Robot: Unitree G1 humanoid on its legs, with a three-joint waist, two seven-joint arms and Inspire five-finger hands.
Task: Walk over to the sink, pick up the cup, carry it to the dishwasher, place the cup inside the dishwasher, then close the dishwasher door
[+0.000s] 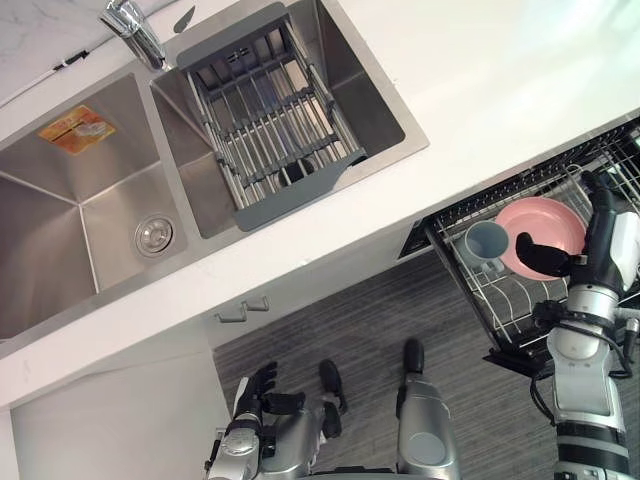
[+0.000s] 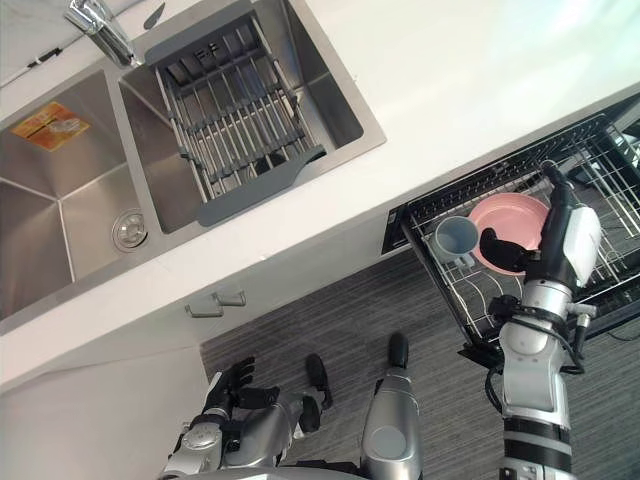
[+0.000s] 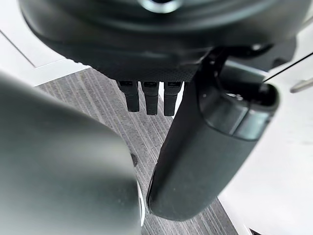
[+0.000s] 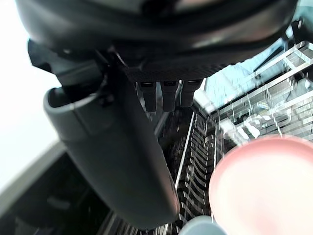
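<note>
- One cup [image 1: 487, 243] sits in the pulled-out wire rack [image 1: 492, 298] of the dishwasher, at the rack's end nearest the sink [image 1: 60, 230].
- It is a plain round cup, pale grey-blue, and its open mouth faces up toward the head camera.
- Just beside it in the same rack lies a pink plate [image 1: 552, 222]; whether the two rims touch is hard to tell.
- Over the rack, the right hand [image 1: 603, 240] hovers with its fingers straight and its thumb spread out across the plate's near edge. It grips nothing and stays apart from the cup.
- Low at the robot's side, the left hand [image 1: 262, 392] hangs above the grey floor [image 1: 380, 310] with loose fingers, holding nothing.
- Set in the white counter [image 1: 480, 70], the steel sink has two basins, with a grey draining basket [image 1: 275, 120] in the one nearer the dishwasher and a tap [image 1: 130, 30] behind.
</note>
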